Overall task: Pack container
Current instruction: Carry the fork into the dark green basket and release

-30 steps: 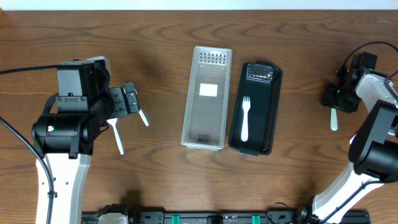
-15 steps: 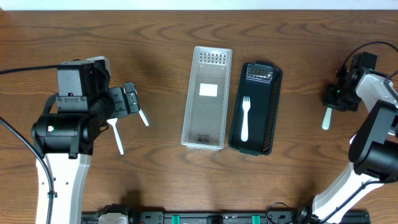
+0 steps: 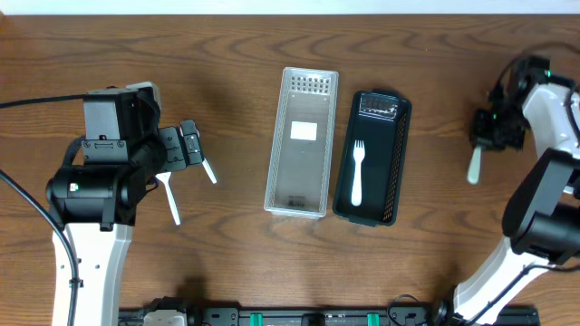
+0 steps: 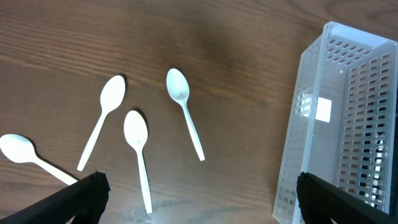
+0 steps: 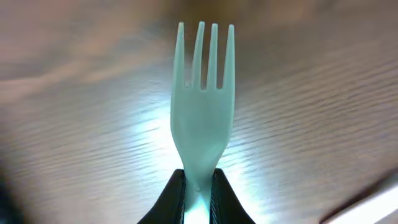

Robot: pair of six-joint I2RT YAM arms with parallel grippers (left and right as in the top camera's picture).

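A clear perforated container stands mid-table with a black container beside it on the right; a white fork lies in the black one. My right gripper is at the far right, shut on a second white fork, which shows tines up in the right wrist view, jaws clamped on its neck. My left gripper is open and empty above several white spoons on the wood. The clear container's end shows in the left wrist view.
Spoons lie left of the clear container, near the left arm. The table's far edge runs along the top. A black rail lies along the front edge.
My right gripper has lifted and swung the held fork slightly left and up. The left arm has not moved.
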